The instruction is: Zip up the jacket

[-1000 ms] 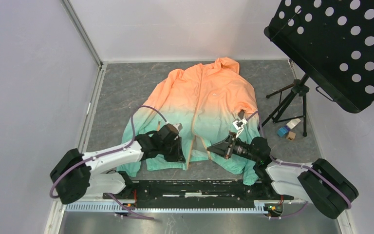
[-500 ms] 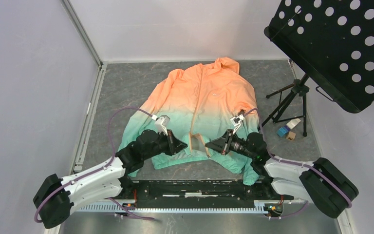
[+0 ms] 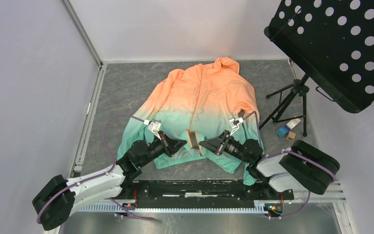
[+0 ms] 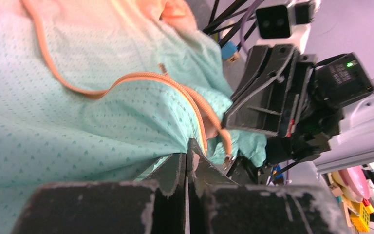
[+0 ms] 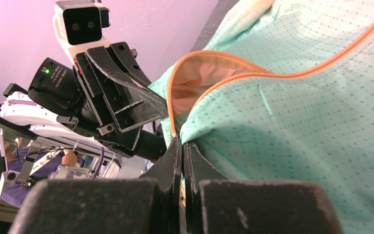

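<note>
The jacket point(image 3: 199, 97), orange above and mint-green below, lies spread on the grey table, its front open at the hem. My left gripper point(image 3: 181, 142) is shut on the green hem of the left front panel point(image 4: 126, 141), beside the orange zipper tape point(image 4: 141, 77). My right gripper point(image 3: 205, 144) is shut on the hem of the right front panel point(image 5: 282, 126), at its orange zipper edge point(image 5: 214, 87). The two grippers face each other, a few centimetres apart, and hold both hem corners lifted off the table. A small metal zipper end point(image 4: 229, 158) hangs between them.
A black tripod point(image 3: 289, 102) with a perforated black panel point(image 3: 336, 44) stands at the right. Small blue and tan blocks point(image 3: 286, 131) lie by its foot. Grey walls close the table at left and back.
The left gripper has risen, pulling its hem corner up. The left gripper has swung from pointing steeply down at the jacket to nearly level.
</note>
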You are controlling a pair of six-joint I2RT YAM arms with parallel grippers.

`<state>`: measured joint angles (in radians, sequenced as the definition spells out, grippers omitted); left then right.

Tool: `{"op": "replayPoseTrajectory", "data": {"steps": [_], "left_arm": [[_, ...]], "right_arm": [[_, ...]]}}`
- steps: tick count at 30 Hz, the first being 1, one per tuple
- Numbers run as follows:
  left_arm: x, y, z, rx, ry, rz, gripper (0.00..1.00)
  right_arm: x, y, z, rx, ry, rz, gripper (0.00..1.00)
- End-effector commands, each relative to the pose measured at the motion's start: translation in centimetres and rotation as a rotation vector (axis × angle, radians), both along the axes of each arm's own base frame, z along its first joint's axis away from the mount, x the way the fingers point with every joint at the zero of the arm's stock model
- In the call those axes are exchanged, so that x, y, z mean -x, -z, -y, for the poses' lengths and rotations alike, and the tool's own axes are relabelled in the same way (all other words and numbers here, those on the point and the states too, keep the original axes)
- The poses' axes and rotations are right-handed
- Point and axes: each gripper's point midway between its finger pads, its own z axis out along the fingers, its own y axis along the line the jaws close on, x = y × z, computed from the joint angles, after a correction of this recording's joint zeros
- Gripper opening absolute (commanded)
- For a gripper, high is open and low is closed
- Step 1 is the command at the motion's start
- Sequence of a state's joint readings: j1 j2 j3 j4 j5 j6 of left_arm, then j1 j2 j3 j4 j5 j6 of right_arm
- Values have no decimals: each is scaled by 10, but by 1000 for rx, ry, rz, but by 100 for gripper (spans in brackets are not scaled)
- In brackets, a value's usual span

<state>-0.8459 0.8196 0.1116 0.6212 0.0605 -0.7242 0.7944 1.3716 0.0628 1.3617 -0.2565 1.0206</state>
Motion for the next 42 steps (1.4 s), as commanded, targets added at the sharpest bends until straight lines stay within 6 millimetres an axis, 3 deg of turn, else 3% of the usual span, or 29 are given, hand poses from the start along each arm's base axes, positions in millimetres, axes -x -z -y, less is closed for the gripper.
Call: {"op": "replayPoseTrajectory", "data": {"steps": [1, 10, 42], "left_arm": [[-4, -51, 2, 135, -4, 153, 2], [-3, -61, 5, 155, 13, 173, 2], [-6, -50, 0, 171, -24, 131, 2]], "right_arm": [[-8, -40, -10, -100, 21, 127, 0], [-13, -63, -23, -177, 5, 168, 0], [-16, -81, -23, -228, 18, 198, 0]]}}
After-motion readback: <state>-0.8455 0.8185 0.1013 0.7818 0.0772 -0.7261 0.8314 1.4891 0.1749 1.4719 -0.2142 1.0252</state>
